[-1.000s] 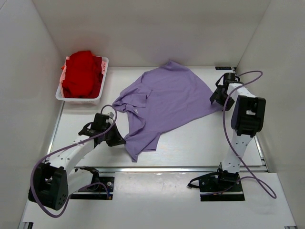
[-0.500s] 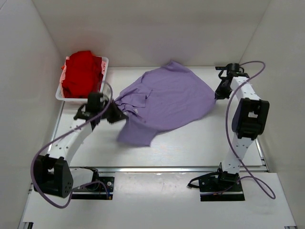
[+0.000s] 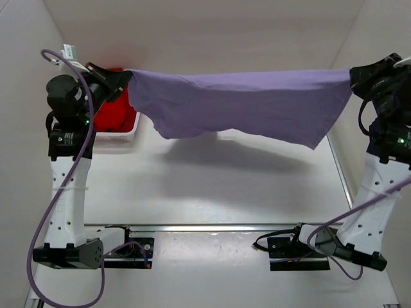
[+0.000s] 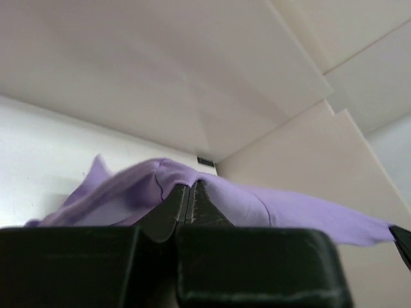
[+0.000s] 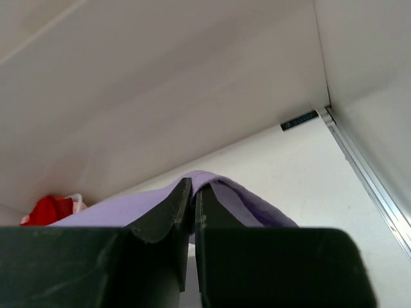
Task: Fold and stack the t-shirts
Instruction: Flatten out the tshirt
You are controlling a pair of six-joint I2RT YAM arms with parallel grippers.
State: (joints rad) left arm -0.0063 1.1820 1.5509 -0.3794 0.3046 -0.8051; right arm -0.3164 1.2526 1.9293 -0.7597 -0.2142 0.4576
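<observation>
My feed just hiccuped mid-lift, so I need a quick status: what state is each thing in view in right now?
purple t-shirt: unfolded, held up in the air, stretched wide between both grippers, lower edge hanging free.
red t-shirt: crumpled, unfolded, lying in the tray, partly hidden.
white tray: at the far left, holding the red t-shirt.
left gripper: raised, shut on one end of the purple t-shirt.
right gripper: raised, shut on the other end.

Lavender t-shirt (image 3: 244, 102): soft matt cloth, smooth with faint creases. Red t-shirt (image 3: 119, 115) in the tray (image 3: 109, 134): matt cloth too. Tray: smooth white plastic. Desk (image 3: 225, 186) beside the tray: smooth matt white.
</observation>
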